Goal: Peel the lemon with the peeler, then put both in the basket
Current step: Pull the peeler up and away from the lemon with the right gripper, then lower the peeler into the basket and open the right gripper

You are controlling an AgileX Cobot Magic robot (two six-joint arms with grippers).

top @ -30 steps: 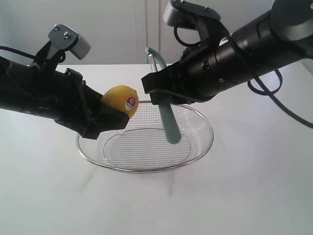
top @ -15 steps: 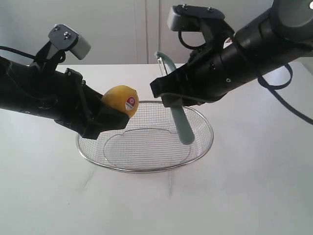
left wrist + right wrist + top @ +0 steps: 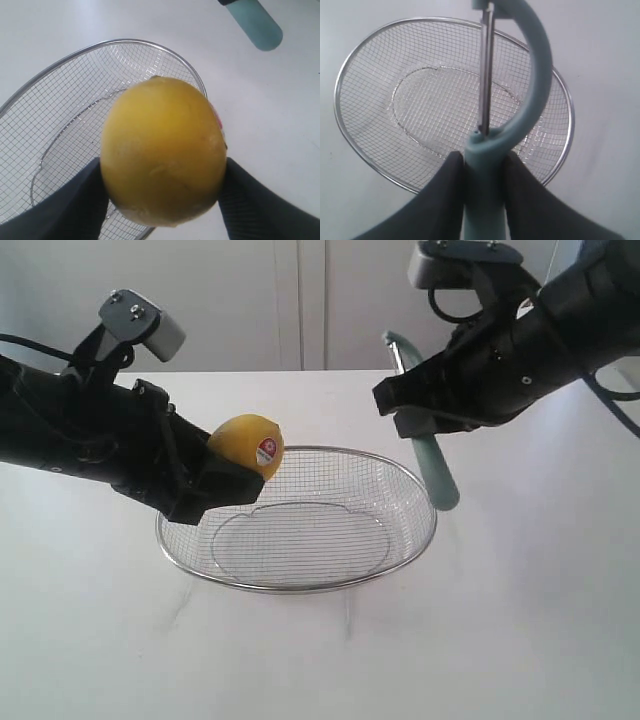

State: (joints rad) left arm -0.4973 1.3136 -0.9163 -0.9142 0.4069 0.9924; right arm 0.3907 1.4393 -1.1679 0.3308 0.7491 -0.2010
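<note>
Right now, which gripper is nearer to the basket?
Left. The left gripper, holding the lemon, hangs just over the rim of the basket; the right gripper, holding the peeler, is higher, past the opposite rim.

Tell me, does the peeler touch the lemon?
Apart. The exterior view shows the peeler well to the right of the lemon, with clear space between them.

Exterior camera: my wide view; it stands off the table [image 3: 520, 630], a little above it, and faces across it toward the pale wall [image 3: 230, 300]; middle distance.
Left wrist camera: very near; I look from just behind the lemon [image 3: 162, 150], which fills the middle, down onto the basket [image 3: 125, 41] and table.
Right wrist camera: near; I look along the peeler [image 3: 535, 75], down into the basket.
Shared: I find the basket in all three; the peeler's handle end shows in the exterior and left wrist views.
</note>
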